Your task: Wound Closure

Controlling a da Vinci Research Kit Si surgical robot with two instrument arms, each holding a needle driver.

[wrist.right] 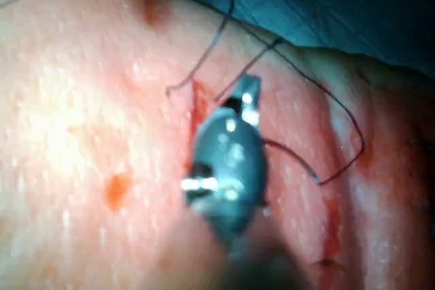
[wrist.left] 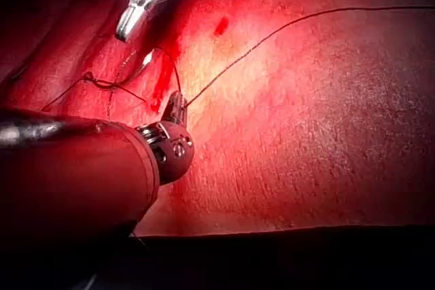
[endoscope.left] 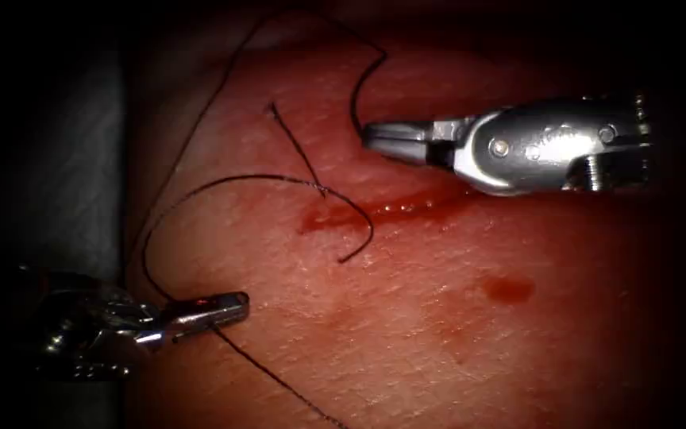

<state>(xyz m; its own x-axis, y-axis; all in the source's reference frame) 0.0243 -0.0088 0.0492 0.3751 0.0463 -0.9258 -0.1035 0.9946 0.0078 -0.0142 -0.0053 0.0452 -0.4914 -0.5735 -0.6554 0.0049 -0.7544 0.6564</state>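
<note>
Presently the left tool [endoscope.left: 224, 308] is clenched on the thread [endoscope.left: 200, 187]. The right tool [endoscope.left: 387, 137], jaws together, grasps nothing; the cut [endoscope.left: 383, 210] lies just below its tip, long axis parallel to its jaws.

Grey cloth [endoscope.left: 65, 159] at the endoscope view's left, blue drape [wrist.right: 326, 5] behind, dark surroundings, bright central light

A grey cloth [endoscope.left: 65, 159] lies beside the tissue's left edge, under it.
</note>
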